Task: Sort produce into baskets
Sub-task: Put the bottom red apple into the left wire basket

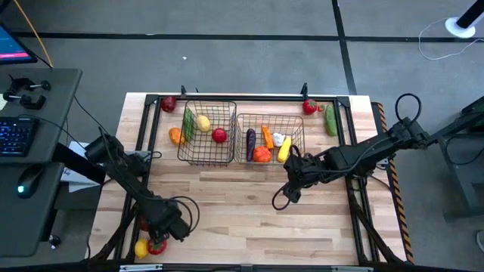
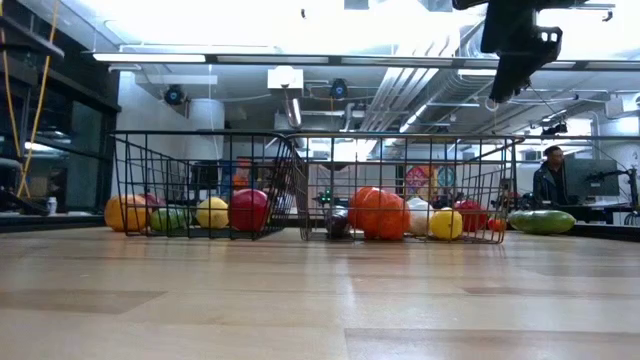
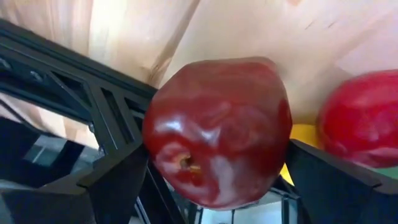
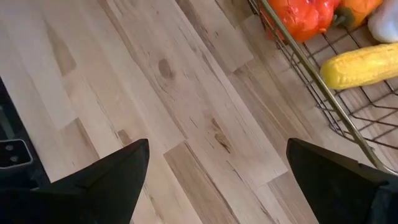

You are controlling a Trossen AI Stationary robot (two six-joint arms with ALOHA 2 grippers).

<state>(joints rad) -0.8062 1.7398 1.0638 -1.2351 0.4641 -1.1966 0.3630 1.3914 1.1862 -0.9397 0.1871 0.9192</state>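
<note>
Dark red glossy toy apple (image 3: 217, 130) sat clamped between the left gripper's (image 1: 162, 227) fingers at the table's (image 1: 242, 219) near left corner, beside a red piece (image 3: 364, 118) and a yellow piece (image 1: 141, 248). Right gripper (image 1: 290, 189) hovered with fingers apart over bare wood just in front of the wider wire-mesh basket (image 1: 270, 140), which held a yellow corn (image 4: 364, 65) and orange pepper (image 4: 301, 15). The squarer wire-mesh basket (image 1: 206, 134) stood left of it.

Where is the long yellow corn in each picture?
High view: the yellow corn lies in the right basket, near its right wall.
Low view: a yellow piece shows in that basket, probably the corn.
Left wrist view: not in it.
Right wrist view: the corn lies inside the basket wire.
Shared landmark: the orange vegetable beside it.
</note>
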